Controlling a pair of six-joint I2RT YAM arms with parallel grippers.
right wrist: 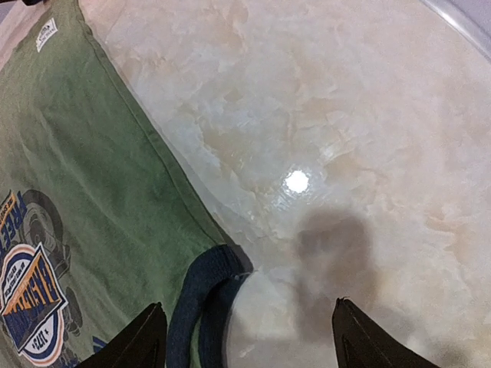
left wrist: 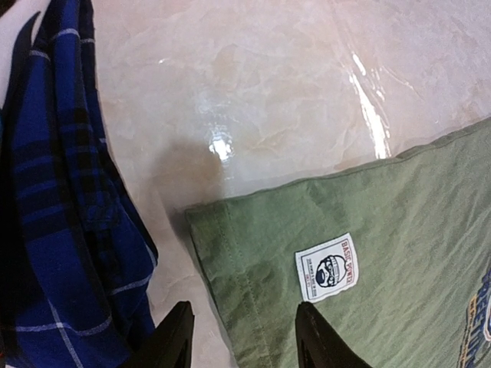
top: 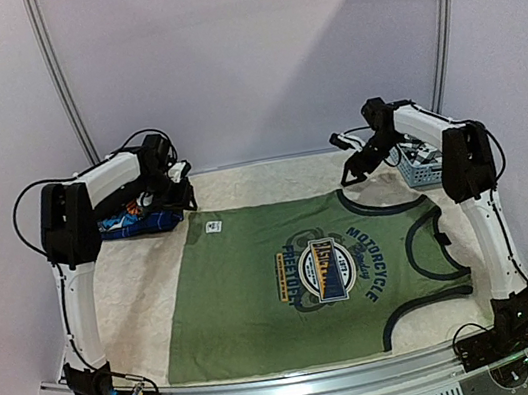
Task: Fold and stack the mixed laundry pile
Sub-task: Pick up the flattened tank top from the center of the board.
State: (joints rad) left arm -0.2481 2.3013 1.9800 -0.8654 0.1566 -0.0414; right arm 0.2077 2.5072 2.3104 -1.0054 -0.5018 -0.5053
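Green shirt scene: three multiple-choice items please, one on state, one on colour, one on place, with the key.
1. The green shirt is: A folded in half; B spread flat; C bunched up.
2. Its armhole trim is: A white; B dark blue; C red.
3. The blue plaid garment lies: A on top of the shirt; B half under the shirt; C off the shirt, beyond its hem.
Key: 1 B, the whole front shows; 2 B, clear in the right wrist view; 3 C, the top view shows it past the hem corner.
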